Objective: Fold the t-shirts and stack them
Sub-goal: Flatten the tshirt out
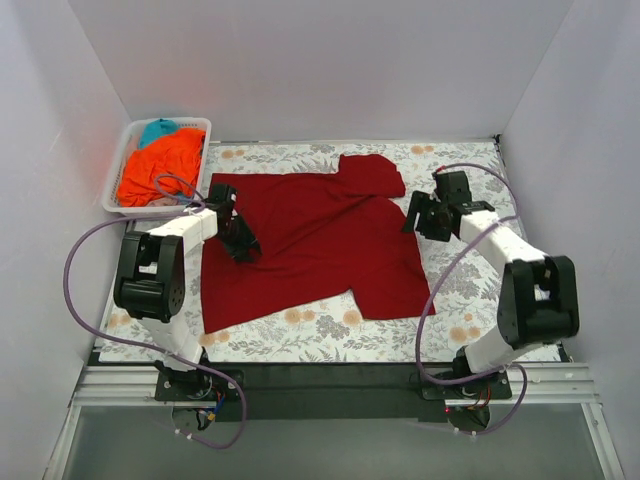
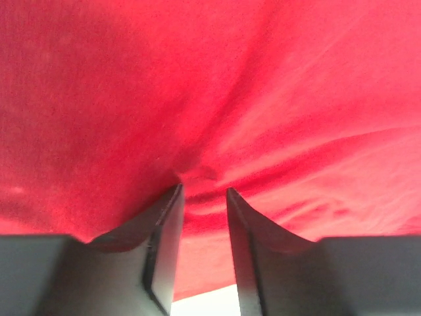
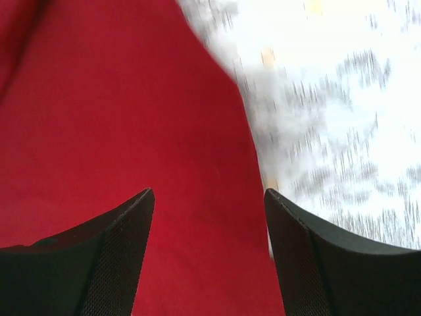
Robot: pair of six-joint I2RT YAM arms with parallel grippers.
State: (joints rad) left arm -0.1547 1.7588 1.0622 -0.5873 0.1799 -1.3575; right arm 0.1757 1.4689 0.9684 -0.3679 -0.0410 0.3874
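The dark red t-shirt (image 1: 320,240) lay spread on the counter (image 1: 330,335). The left fingers (image 2: 172,205) were slightly open at a pucker of its cloth, and the right fingers (image 3: 139,212) stood apart above its right edge. The white basket (image 1: 135,133), at the far left corner, held the orange t-shirt (image 1: 160,167) and the teal t-shirt (image 1: 157,129).

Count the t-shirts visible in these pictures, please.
3: the dark red t-shirt spread on the tablecloth; the orange t-shirt and teal t-shirt in the basket, far left. More may be hidden underneath.
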